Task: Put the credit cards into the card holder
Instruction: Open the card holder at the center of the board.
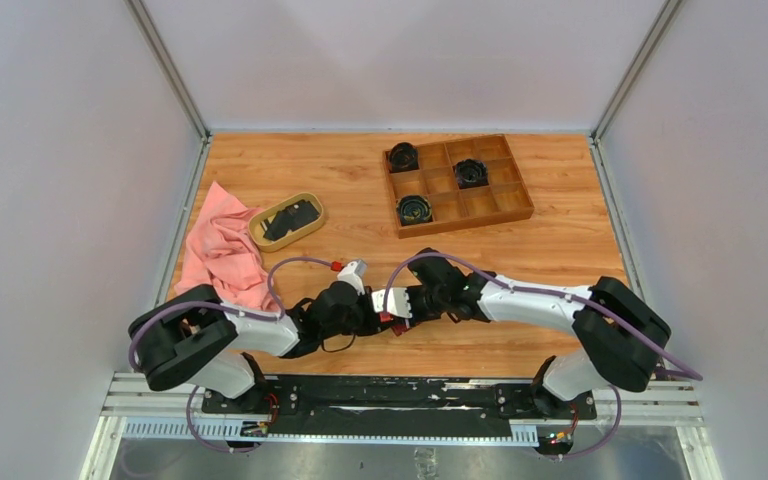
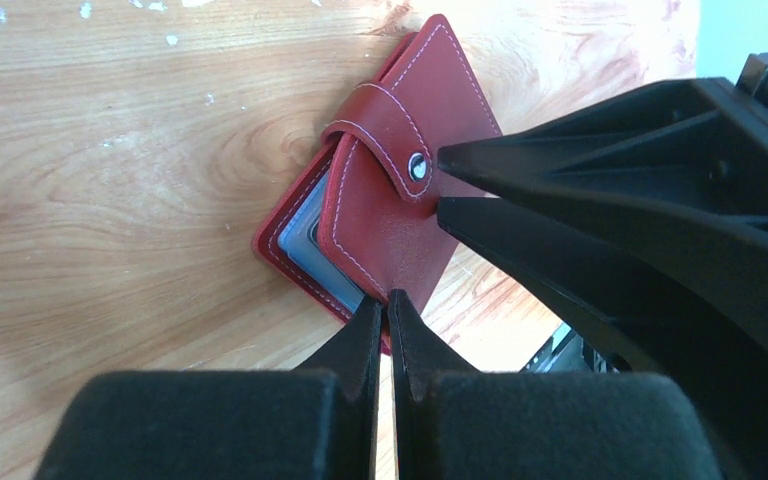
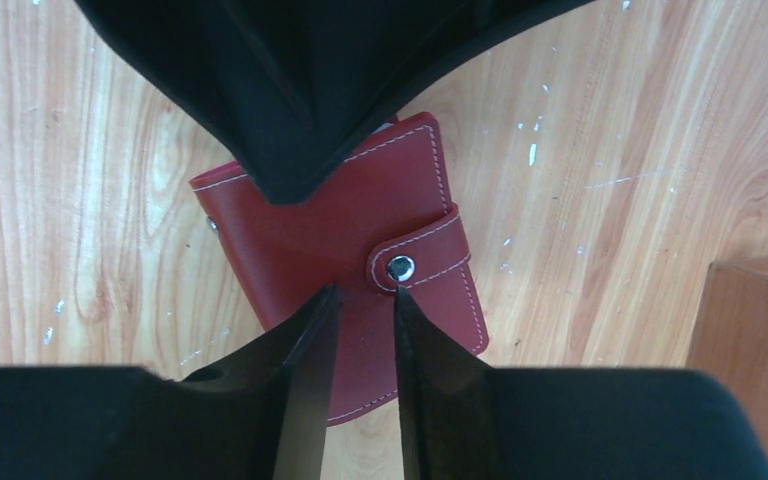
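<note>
The dark red card holder lies folded shut on the wooden table, its snap tab fastened; it also shows as card holder and as a red speck between the two arms. A pale bluish card edge peeks from its pockets. My left gripper is shut on the corner of the cover. My right gripper hovers over the cover beside the snap, its fingers a narrow gap apart with nothing between them. Dark credit cards lie in the tan dish.
The oval tan dish stands at the back left beside a crumpled pink cloth. A wooden compartment box with three black round items stands at the back right; its corner shows near my right gripper.
</note>
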Controlling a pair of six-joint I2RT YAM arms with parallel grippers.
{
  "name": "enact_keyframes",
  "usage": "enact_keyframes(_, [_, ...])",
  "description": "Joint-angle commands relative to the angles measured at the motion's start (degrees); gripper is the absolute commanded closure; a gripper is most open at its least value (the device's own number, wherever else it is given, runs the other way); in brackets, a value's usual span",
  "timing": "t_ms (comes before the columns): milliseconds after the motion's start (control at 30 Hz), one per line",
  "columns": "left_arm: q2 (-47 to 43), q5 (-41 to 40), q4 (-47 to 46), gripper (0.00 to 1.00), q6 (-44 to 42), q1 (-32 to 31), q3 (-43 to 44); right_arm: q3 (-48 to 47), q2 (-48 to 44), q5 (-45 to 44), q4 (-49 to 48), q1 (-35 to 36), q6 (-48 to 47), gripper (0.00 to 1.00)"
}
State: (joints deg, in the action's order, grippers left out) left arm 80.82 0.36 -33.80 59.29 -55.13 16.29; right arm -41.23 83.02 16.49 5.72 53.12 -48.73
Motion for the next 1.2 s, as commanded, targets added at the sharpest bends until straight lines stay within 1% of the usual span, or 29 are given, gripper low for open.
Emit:
enact_keyframes(0, [2.9,4.1,-1.3,1.0,-1.1,-0.7,0.0,-1.2,0.6,1.1,3.8,0.0,1.8,0.67])
enact_keyframes(100, [3.7,4.2,-2.3,1.0,-0.7,-0.7,-0.3,-1.6,0.0,3.8,4.9,-0.2,2.5,0.62])
enact_keyframes(200, [4.3,4.4,-2.9,1.0,-0.5,-0.7,-0.3,-1.9,0.4,3.0,4.9,-0.6,3.0,0.59])
enact_keyframes(300, [4.6,4.9,-3.3,1.0,-0.4,-0.7,-0.3,-2.6,1.2,1.8,4.8,-0.7,3.5,0.58])
enact_keyframes(400, [4.6,5.0,-3.5,1.0,-0.4,-0.6,-0.6,-2.8,-0.3,3.0,5.4,-0.7,3.0,0.59])
enact_keyframes(633, [5.2,5.0,-4.6,1.0,-0.2,-0.7,-1.2,-4.1,-4.3,10.0,10.2,-2.4,0.9,0.61])
enact_keyframes(833, [6.2,5.7,-6.1,1.0,0.2,-0.7,-1.3,-4.6,-1.0,8.6,11.5,-2.4,-0.1,0.6])
enact_keyframes(967, [6.8,6.3,-7.1,1.0,0.4,-0.7,-1.3,-5.2,2.3,5.1,11.1,-1.8,0.6,0.62])
enact_keyframes(1167, [7.2,6.8,-9.0,1.0,0.6,-0.7,-2.0,-5.5,4.4,-0.6,9.7,-1.6,1.8,0.7])
